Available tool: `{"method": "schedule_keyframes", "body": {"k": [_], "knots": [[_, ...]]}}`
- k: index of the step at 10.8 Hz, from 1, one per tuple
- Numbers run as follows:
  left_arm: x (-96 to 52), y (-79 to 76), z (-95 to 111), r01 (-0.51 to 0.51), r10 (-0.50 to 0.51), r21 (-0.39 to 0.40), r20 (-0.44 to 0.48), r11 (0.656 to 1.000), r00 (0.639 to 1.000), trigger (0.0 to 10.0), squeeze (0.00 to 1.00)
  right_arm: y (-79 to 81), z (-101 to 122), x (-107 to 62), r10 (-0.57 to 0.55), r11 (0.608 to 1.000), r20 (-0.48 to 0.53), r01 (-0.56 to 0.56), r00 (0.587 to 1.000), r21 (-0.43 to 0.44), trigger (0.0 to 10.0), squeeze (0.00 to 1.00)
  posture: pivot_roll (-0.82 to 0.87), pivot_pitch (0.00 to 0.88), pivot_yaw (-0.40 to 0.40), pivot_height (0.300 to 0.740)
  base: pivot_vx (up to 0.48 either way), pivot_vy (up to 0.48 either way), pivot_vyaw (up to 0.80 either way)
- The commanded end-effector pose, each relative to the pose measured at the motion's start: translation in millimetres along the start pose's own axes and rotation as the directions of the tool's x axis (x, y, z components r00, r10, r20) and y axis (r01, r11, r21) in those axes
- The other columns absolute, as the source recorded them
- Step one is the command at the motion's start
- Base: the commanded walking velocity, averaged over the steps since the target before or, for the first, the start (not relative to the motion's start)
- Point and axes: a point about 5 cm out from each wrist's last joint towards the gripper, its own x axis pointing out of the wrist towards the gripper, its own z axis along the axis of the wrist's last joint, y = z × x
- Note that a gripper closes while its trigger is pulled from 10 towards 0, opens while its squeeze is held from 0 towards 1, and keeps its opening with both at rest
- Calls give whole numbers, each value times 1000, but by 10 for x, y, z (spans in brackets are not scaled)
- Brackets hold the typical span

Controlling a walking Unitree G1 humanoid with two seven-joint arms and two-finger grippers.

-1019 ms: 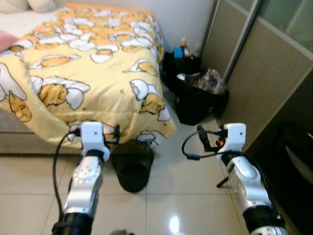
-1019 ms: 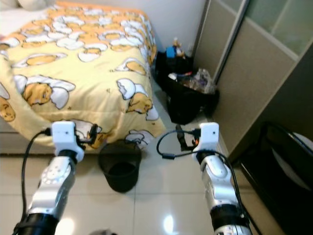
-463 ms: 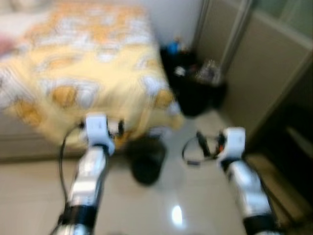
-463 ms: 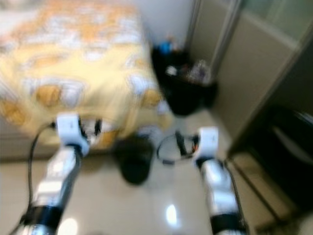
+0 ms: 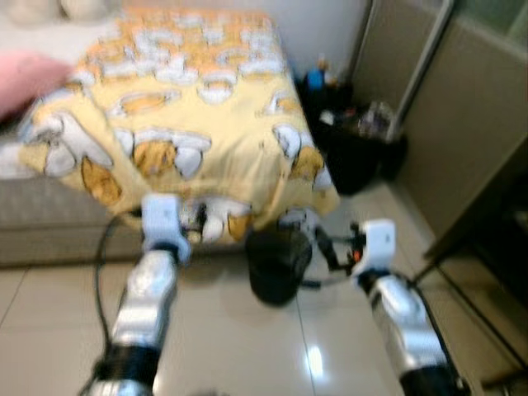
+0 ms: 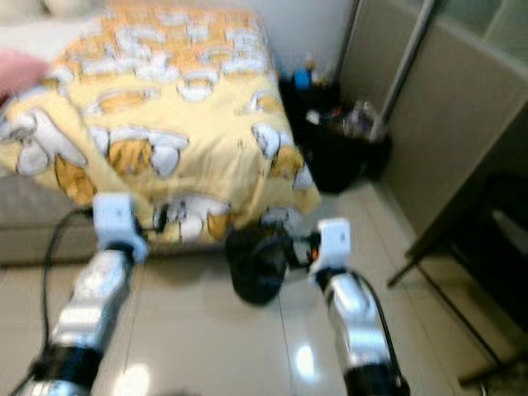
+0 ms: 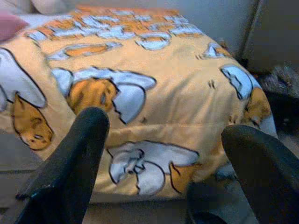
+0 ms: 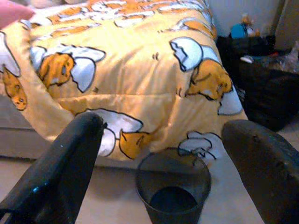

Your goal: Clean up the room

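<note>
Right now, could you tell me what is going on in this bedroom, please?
The humanoid robot stands at the foot of a bed covered with a yellow egg-print quilt, both arms raised and handling nothing. The left claw and the right claw are open and empty. A small black round wastebasket sits on the tiled floor ahead of the right claw. Dark bags of clutter lie beside the bed.

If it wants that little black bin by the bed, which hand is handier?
Probably the right hand: its open fingers frame the bin straight ahead. The left hand, also open, faces the quilt, with the bin off to its side.
</note>
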Motion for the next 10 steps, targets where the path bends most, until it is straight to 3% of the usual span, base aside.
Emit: {"method": "schedule_keyframes", "body": {"k": [1, 8, 10], "knots": [[21, -67, -5, 12, -12, -12, -5, 1000, 1000, 10000, 0, -55, 69, 3, -10, 1000, 16, 10, 1000, -15, 10000, 184, -65, 0, -10, 740, 420, 0, 0], [58, -60, -11, 19, -19, 0, -1, 1000, 1000, 10000, 0, -85, 127, 58, -15, 1000, 37, 15, 999, -11, 10000, 184, -59, 0, -14, 740, 425, 0, 0], [73, -152, -50, 30, -28, 52, -30, 998, 999, 10000, 43, -125, 141, 72, -42, 999, 40, 42, 998, 17, 10000, 184, -58, 0, -20, 740, 0, 157, 0]]}}
